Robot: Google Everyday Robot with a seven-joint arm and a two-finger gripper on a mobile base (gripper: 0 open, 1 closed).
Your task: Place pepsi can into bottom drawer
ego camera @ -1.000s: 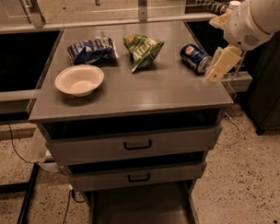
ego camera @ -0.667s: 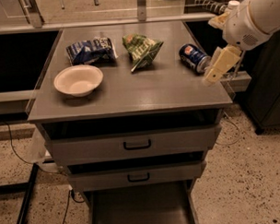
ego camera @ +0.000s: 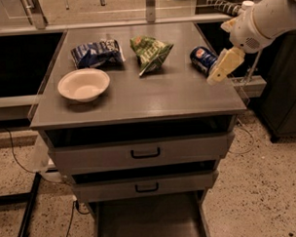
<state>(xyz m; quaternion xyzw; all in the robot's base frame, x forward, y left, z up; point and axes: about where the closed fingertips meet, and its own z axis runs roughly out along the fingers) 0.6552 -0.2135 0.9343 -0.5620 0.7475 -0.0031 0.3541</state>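
The pepsi can (ego camera: 201, 58) lies on its side on the cabinet top near the right edge, dark blue with its logo end facing left. My gripper (ego camera: 225, 65) hangs from the white arm at the upper right, just to the right of the can and partly in front of its right end. Whether it touches the can cannot be told. The bottom drawer (ego camera: 146, 222) is pulled out at the foot of the cabinet, and its grey floor shows nothing in it.
A white bowl (ego camera: 83, 84), a blue-and-white snack bag (ego camera: 96, 52) and a green snack bag (ego camera: 150, 51) lie on the grey cabinet top (ego camera: 152, 98). Two shut drawer fronts with black handles (ego camera: 145, 152) are above the open drawer. A dark cabinet (ego camera: 283, 86) stands at the right.
My gripper has shifted slightly left, closer to the can. The can and the other things have not visibly moved.
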